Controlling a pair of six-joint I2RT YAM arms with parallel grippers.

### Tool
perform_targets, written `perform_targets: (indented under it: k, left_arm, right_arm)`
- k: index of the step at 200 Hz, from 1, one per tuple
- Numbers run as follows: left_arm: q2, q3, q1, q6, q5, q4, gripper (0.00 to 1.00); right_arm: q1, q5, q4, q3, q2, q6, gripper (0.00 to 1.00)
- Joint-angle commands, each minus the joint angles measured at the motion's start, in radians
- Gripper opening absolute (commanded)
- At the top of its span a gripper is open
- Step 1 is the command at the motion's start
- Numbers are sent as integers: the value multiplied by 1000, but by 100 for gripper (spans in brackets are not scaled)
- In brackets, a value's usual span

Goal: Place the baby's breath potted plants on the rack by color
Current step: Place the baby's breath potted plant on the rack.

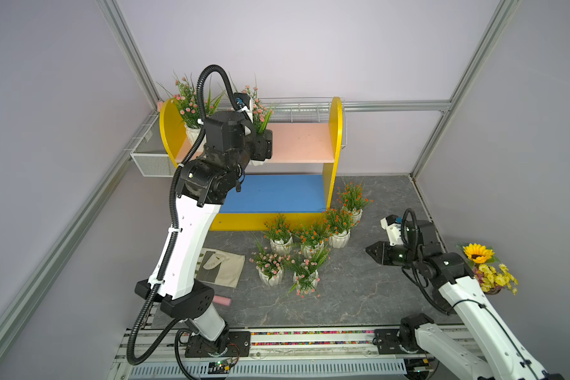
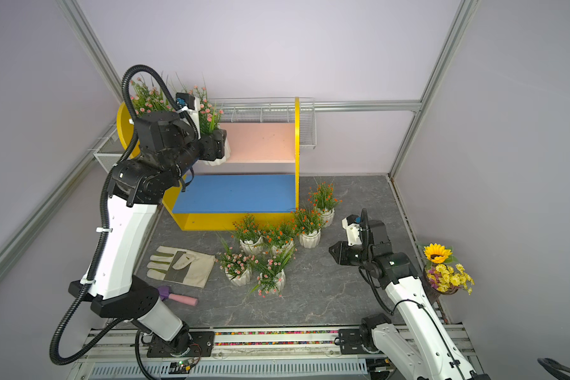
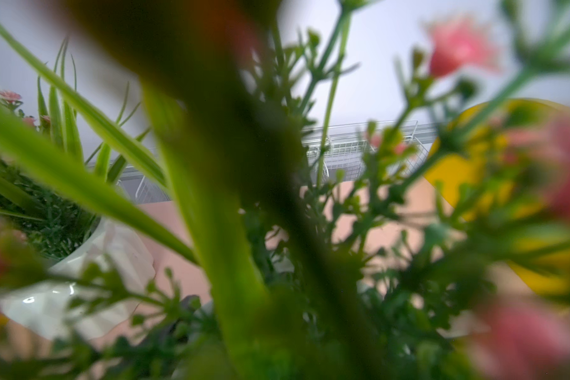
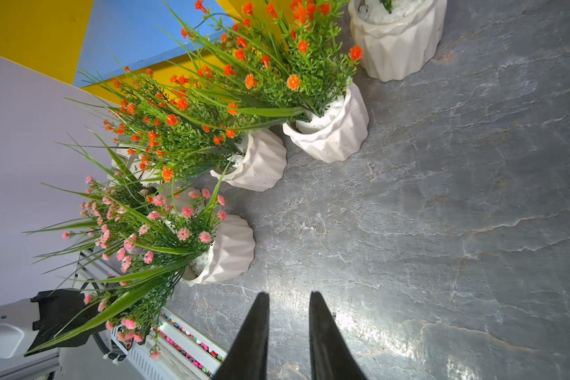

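Pink upper board (image 1: 300, 141) of the rack (image 1: 336, 131) carried one pink plant (image 1: 186, 102) at its left end, against the yellow side panel (image 1: 167, 131). A second pink plant (image 1: 259, 112) was in the left gripper (image 2: 216, 146), whose jaws were closed tight on the top of its white pot (image 2: 215, 161). The exact contact was hidden by the gripper body. That pot hung at the board's front edge, just beside the first plant. Whether its base touched the board could not be told from either top view. The left wrist view showed only blurred stems, with the first plant's pot near and the board beyond.

The right gripper (image 4: 288, 294) hovered low over the grey table (image 1: 359, 296), fingers apart and empty. Two pink plants (image 1: 270, 263) and four orange plants (image 1: 311, 237) stood close together near it, in front of the blue lower board (image 1: 277, 194).

Assessment: the step in hand was setting down the second pink plant; six plants were not yet placed.

Recommendations:
- Carry the pot further back, so the whole base sits on the board and nothing overhangs the front edge.
- Keep it clear of the first pot, so the sprigs neither tangle nor nudge it.
- Lower it upright until the board bears it, and only then part the jaws.
- Withdraw without dragging the stems.

Risk: the sprigs looked top-heavy, and a pot released at the edge could tip off.
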Motion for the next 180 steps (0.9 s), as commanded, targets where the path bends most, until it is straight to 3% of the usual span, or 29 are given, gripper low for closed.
perform_targets:
  k: [1,62,180]
  left_arm:
    - [46,101,47,-7,45,6,8]
    - [151,228,138,-26,41,40,8]
    - [227,239,160,4,15,44,8]
  right_arm:
    - [-4,-2,-39,10,-14,3,25]
    - [-4,35,-115,29,-73,-3,25]
    - [-5,34,-104,26,-70,8,25]
